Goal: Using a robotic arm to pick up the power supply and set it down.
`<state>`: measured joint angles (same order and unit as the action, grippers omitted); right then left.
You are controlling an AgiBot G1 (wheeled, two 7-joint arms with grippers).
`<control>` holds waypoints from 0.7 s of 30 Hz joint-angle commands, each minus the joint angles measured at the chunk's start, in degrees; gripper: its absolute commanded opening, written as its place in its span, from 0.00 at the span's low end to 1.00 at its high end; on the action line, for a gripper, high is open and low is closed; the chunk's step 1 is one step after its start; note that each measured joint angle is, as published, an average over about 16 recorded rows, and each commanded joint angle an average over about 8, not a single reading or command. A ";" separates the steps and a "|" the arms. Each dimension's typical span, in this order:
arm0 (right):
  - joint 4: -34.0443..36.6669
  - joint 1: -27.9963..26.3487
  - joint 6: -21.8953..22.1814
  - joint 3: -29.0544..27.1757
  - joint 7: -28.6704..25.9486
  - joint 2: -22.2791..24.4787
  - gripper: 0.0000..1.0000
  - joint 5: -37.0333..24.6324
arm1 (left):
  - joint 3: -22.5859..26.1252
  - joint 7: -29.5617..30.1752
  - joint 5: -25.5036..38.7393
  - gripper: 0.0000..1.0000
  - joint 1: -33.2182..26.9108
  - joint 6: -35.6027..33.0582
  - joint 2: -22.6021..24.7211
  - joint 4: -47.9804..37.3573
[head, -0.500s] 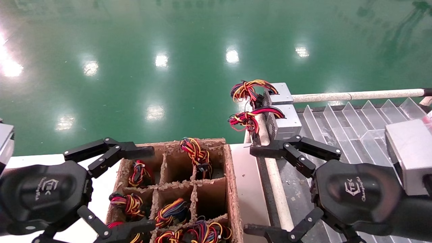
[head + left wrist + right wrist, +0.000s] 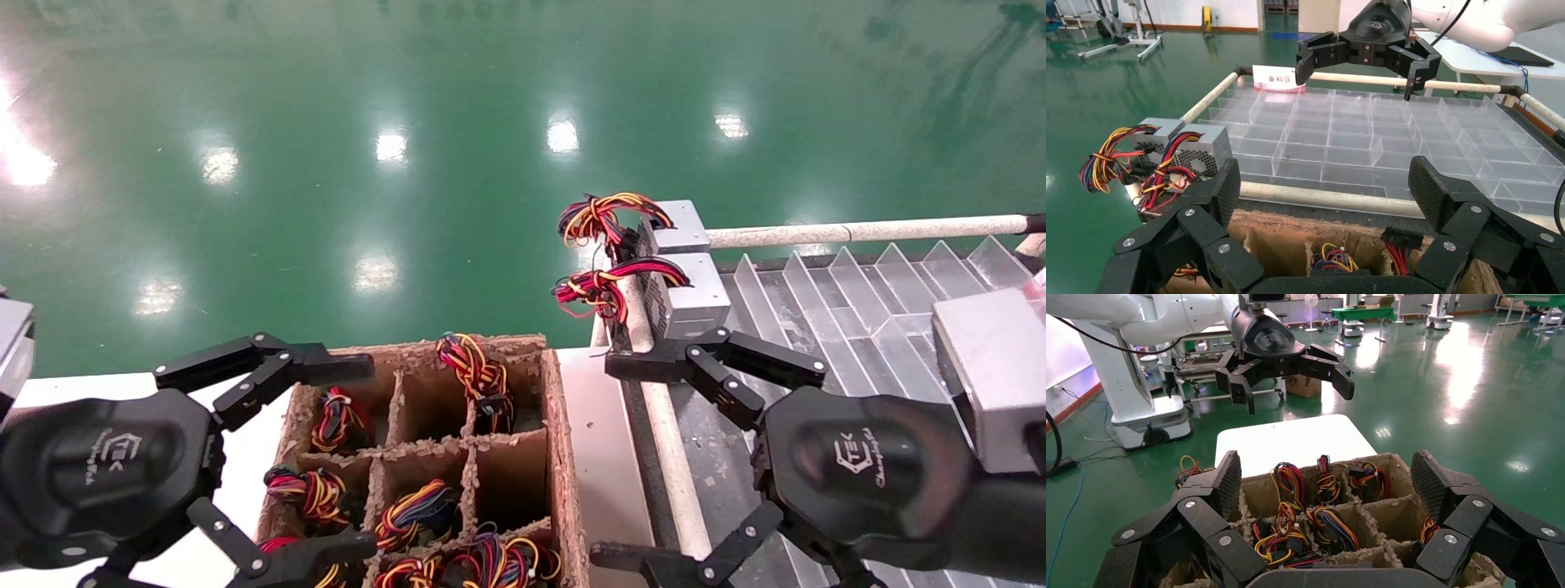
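The power supply stands in the back right cell of the brown cardboard divider box (image 2: 564,457). Only its looped red, yellow, orange and black wire bundle (image 2: 476,374) (image 2: 1428,531) pokes up; the metal body is hidden. My left gripper (image 2: 359,457) (image 2: 1324,190) hovers open over the box's left side, nothing between its fingers. On the other side, my right gripper (image 2: 613,461) (image 2: 1327,478) hangs open over the pale strip, also empty. Each wrist view shows the other arm's gripper across the box.
Several other wire bundles (image 2: 413,510) fill the box's cells. Two silver boxes, one (image 2: 678,224) with blue in its bundle and one (image 2: 696,304) with a mostly red bundle, sit at the corner of a clear divider tray (image 2: 858,302). A white rail (image 2: 858,231) borders it.
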<state>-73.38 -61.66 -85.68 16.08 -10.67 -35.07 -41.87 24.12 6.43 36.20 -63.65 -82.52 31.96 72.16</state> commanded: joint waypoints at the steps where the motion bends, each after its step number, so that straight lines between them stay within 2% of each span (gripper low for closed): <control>1: 0.00 0.00 0.00 0.00 0.00 0.00 1.00 0.00 | 0.00 0.00 0.00 1.00 0.00 0.00 0.00 0.00; 21: 0.00 0.00 0.00 0.00 0.00 0.00 1.00 0.00 | 0.00 0.00 0.00 1.00 0.00 0.00 0.00 0.00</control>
<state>-73.38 -61.66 -85.68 16.08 -10.67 -35.07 -41.87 24.12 6.43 36.20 -63.65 -82.52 31.96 72.16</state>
